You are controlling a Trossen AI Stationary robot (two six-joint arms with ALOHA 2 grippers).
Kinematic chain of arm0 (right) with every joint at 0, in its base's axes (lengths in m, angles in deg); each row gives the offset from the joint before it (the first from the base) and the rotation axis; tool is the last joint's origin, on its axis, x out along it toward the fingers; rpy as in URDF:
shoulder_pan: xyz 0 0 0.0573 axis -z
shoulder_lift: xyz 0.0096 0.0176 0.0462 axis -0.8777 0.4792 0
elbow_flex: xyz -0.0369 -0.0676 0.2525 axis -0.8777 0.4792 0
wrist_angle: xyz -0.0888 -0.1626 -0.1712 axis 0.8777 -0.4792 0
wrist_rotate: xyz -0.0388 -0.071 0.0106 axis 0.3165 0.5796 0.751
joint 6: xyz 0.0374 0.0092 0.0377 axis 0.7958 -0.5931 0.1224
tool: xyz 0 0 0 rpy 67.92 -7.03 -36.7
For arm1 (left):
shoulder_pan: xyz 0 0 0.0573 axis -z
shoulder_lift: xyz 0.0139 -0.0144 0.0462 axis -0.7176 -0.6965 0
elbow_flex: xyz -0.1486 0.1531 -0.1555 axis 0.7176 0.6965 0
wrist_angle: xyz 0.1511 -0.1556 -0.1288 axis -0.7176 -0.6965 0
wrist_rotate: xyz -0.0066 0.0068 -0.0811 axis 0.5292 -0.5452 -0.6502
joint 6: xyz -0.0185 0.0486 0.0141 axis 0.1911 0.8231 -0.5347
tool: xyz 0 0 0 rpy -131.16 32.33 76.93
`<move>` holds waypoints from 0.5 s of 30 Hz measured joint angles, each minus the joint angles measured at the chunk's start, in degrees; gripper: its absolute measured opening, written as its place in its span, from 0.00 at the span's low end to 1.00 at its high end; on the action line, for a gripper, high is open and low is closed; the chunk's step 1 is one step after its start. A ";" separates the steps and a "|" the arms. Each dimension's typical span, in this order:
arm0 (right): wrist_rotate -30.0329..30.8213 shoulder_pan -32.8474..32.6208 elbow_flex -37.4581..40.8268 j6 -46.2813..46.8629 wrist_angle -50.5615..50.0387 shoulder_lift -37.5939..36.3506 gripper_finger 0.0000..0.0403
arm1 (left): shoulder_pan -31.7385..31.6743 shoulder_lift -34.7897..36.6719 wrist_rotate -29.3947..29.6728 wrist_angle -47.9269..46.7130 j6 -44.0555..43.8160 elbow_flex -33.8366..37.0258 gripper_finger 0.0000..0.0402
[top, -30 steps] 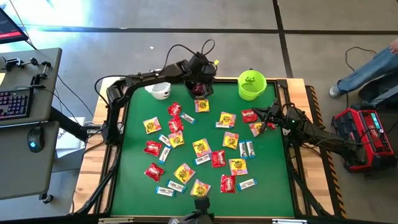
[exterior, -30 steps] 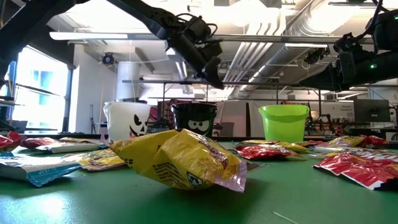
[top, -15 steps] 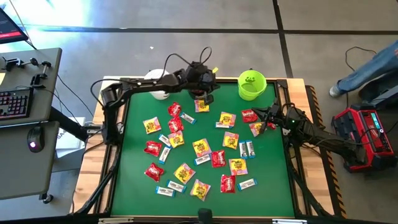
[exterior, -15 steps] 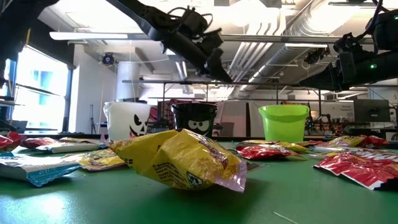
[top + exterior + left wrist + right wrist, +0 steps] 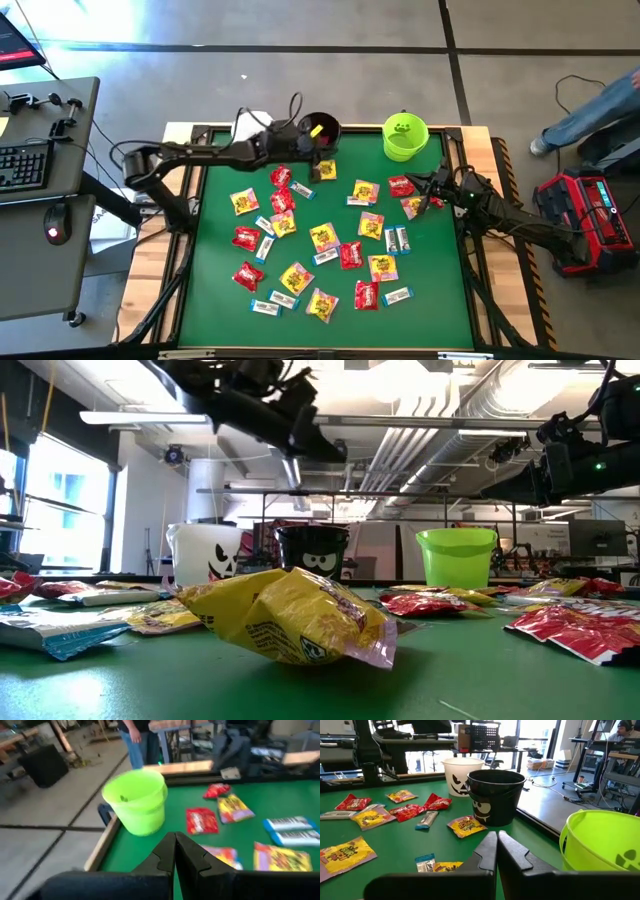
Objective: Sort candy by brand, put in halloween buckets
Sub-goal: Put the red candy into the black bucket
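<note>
My left gripper (image 5: 322, 152) had swung back off the black bucket (image 5: 318, 130), fingers together and empty; my right gripper (image 5: 418, 187) waited shut beside candy (image 5: 401, 186).

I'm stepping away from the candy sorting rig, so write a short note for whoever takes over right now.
Left gripper: jaws shut, empty, above the table beside the black bucket.
Right gripper: jaws shut, empty, waiting at the table's right side near the lime green bucket.
White bucket: at the back, left of the black one.
Done: red candy shows inside the black bucket.
Left: most of the candy, red, yellow-and-pink and white-and-blue, lies unsorted on the green table.
</note>
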State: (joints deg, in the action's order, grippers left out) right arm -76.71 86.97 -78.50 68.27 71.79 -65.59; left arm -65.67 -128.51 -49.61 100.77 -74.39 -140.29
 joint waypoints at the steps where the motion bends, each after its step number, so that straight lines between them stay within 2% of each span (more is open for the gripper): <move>1: -0.01 0.01 -0.01 0.00 0.00 0.01 0.00 | 0.37 0.82 0.00 0.01 -0.13 1.20 0.00; 6: 0.00 0.00 0.01 0.00 0.00 0.01 0.00 | 2.22 3.89 0.00 4.47 -1.00 7.04 0.00; 15: 0.00 -0.26 0.02 2.40 0.17 0.03 0.00 | 5.24 4.14 0.02 14.38 -3.17 15.32 0.00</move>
State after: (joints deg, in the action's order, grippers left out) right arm -76.71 86.71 -78.48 70.67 71.96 -65.56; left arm -60.42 -124.37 -49.58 115.15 -77.55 -124.97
